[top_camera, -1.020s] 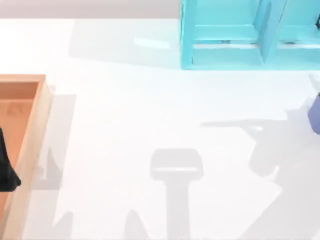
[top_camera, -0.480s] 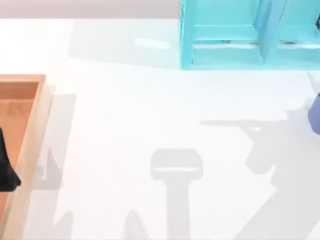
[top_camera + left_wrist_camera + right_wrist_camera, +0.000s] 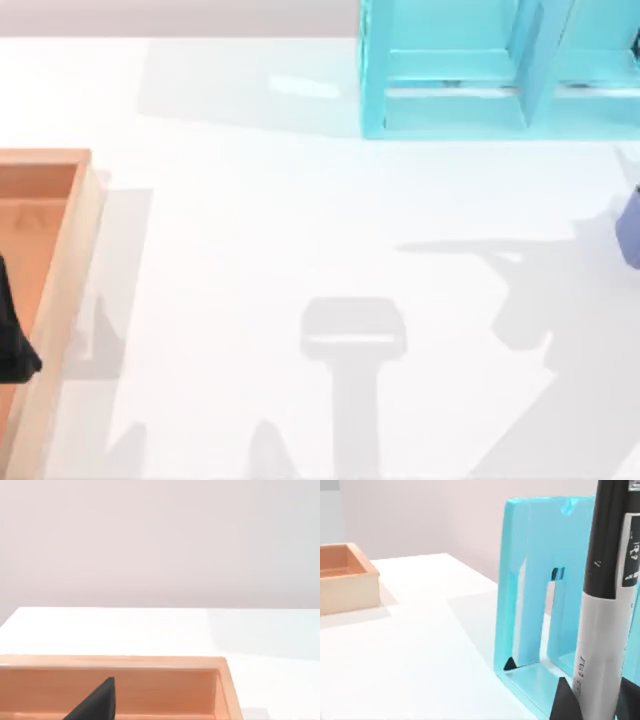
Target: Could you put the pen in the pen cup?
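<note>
The slim black pen with a white printed band [image 3: 610, 605] stands upright close to the right wrist camera, evidently clamped in the right gripper [image 3: 590, 700], whose dark fingertips flank its lower end. The periwinkle-blue smooth-sided pen cup [image 3: 630, 228] is a sliver at the white table's [image 3: 300, 220] right edge. The carry seems under way; next, the pen must be lined up over the cup's mouth and lowered. The left gripper [image 3: 12, 330] sits parked over the orange-brown wooden tray [image 3: 70, 250] at the left edge; whether its fingers are apart cannot be told.
</note>
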Tool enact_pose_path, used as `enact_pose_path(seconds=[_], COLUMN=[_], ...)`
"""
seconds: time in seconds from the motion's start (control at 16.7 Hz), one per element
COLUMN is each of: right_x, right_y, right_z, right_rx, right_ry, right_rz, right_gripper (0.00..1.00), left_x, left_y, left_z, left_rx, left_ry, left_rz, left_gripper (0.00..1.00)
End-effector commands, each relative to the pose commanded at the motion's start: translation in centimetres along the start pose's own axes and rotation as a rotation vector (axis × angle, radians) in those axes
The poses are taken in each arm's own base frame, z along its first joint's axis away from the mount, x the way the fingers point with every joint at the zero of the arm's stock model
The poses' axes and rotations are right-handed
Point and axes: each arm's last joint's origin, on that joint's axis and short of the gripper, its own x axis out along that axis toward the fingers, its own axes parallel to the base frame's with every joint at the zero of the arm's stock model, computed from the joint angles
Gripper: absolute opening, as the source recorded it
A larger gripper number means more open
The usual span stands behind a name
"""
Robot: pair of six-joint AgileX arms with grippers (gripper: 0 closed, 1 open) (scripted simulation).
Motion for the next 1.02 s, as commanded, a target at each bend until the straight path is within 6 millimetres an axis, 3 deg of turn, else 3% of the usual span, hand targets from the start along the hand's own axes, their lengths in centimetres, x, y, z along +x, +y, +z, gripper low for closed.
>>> enact_pose_path(seconds=[0.66,1.02], right_x=[0.00,0.00], right_y=[0.00,0.00], right_z=[0.00,0.00], right_rx=[0.000,0.000], right_ry=[0.000,0.000], right_rz=[0.000,0.000], right_gripper=[0.98,1.00], left_x=[0.00,0.00], left_y=[0.00,0.00], left_z=[0.00,0.00], left_rx=[0.000,0.000], left_ry=[0.000,0.000], left_rz=[0.000,0.000], left_gripper=[1.00,1.00])
